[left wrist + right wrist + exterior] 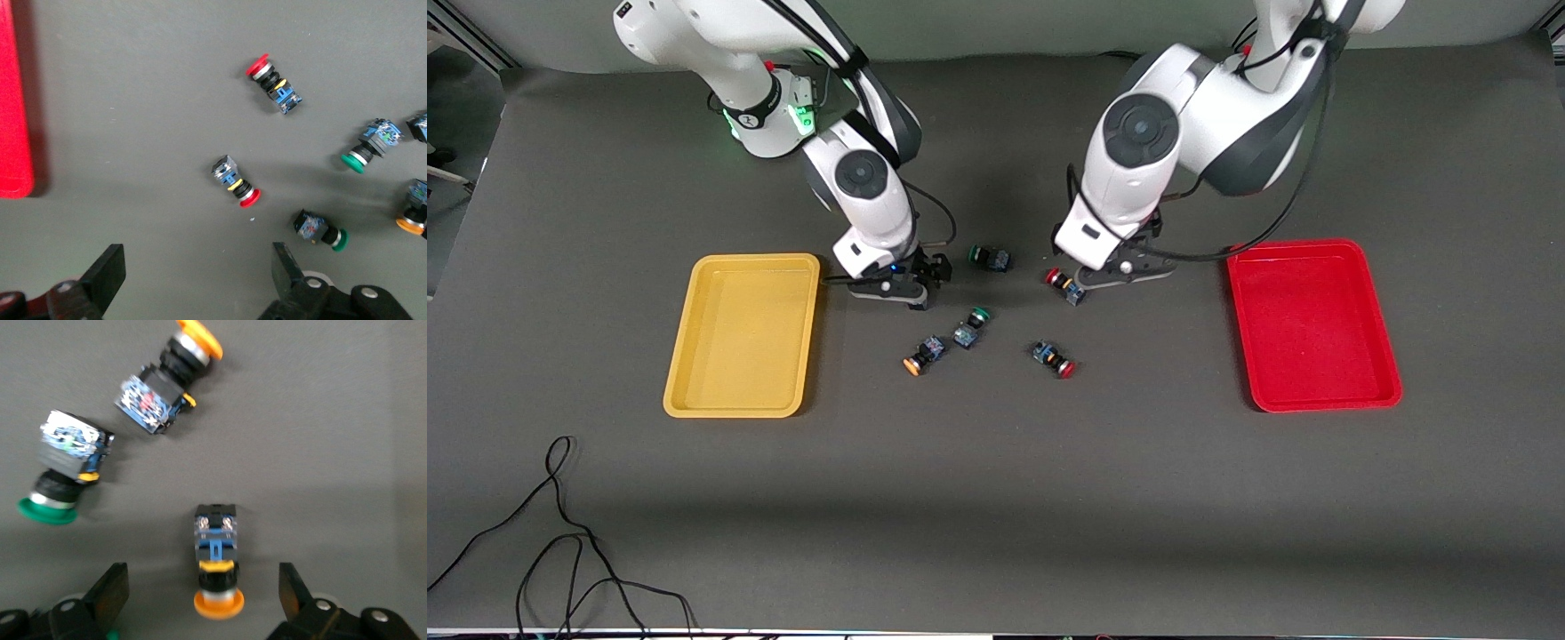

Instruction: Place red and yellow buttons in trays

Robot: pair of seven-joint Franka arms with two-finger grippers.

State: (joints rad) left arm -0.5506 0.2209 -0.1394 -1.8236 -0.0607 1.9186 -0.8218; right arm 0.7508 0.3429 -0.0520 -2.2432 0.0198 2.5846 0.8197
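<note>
My right gripper [914, 289] is open and low beside the yellow tray [740, 338]. In the right wrist view its fingers [110, 590] stand either side of an orange-yellow button [215, 567] without touching it. The second orange-yellow button [923, 354] lies nearer the camera; it also shows in the right wrist view [170, 377]. My left gripper [1116, 267] is open and empty over the mat [197, 273]. One red button [1064, 284] lies just beside it [235, 181]. The second red button [1055, 357] lies nearer the camera [273, 83]. The red tray [1312, 324] is empty.
Two green-capped switches lie among the buttons, one [990, 258] between the grippers, one [971, 327] beside the free orange-yellow button. A black cable [560, 533] lies loose at the near edge toward the right arm's end.
</note>
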